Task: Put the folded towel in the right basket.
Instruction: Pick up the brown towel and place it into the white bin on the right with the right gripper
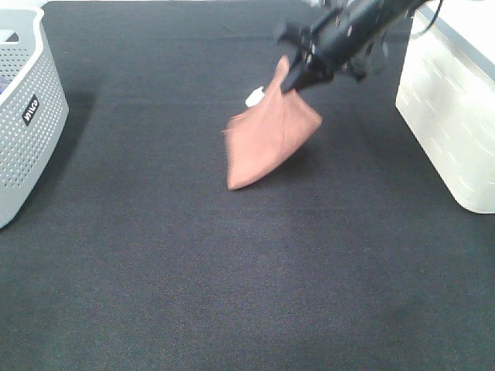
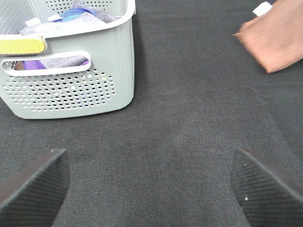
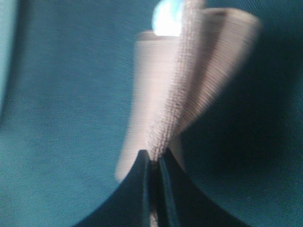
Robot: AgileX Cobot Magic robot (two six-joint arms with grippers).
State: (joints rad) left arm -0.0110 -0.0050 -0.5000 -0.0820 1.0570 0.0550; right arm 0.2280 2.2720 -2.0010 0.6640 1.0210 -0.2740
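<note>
The folded towel (image 1: pixel 267 135) is salmon-orange with a small white tag and hangs in the air above the dark mat, upper middle of the exterior view. My right gripper (image 1: pixel 292 79) is shut on its top edge and holds it up. In the right wrist view the towel (image 3: pixel 184 90) is blurred and pinched between the fingertips (image 3: pixel 142 165). The right basket (image 1: pixel 456 116) is white and stands at the right edge. My left gripper (image 2: pixel 151 182) is open and empty over bare mat; the towel (image 2: pixel 277 40) shows far off in its view.
A grey perforated basket (image 1: pixel 23 124) stands at the left edge; in the left wrist view the grey basket (image 2: pixel 71 90) holds several cloths. The dark mat (image 1: pixel 232 278) covers the table.
</note>
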